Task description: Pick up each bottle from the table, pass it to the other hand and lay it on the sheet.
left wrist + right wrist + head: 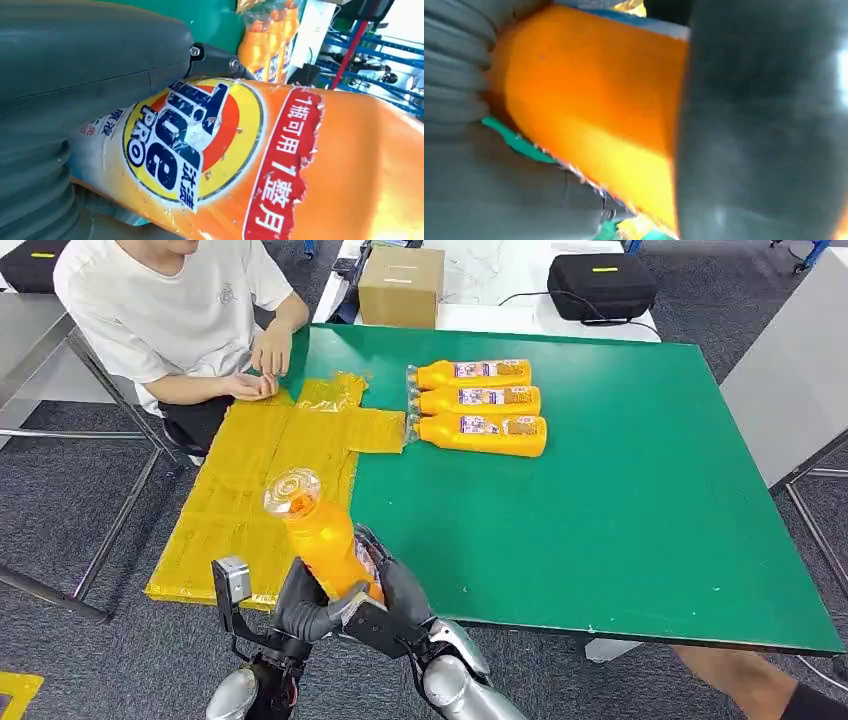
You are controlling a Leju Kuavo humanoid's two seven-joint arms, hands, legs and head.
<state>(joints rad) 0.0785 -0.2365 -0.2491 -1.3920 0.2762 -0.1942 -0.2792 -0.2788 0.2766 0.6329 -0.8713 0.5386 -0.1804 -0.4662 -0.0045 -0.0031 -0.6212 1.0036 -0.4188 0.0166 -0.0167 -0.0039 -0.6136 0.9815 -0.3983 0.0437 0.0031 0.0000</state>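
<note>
1. Mid-handover, by the look of it: orange bottle [318, 532] held upright above the near edge of the tabletop [640, 530], over the seam where the yellow sheet [250, 500] meets the green.
2. Left robot hand [300, 602] wrapped around the bottle's lower body; its thumb pressed against the label in the left wrist view.
3. Right robot hand [400, 595] also closed around the same bottle from the other side; how firm that grip is stays hard to judge, the right wrist view being blurred.
4. Nothing lying on the sheet so far.
5. Three more bottles [478, 406] lying side by side further back on the green, untouched.
6. Left to do: release by one hand, lay-down, then three repeats.
7. Seated person [180, 310] at the far corner, hands resting on the sheet's edge.
</note>
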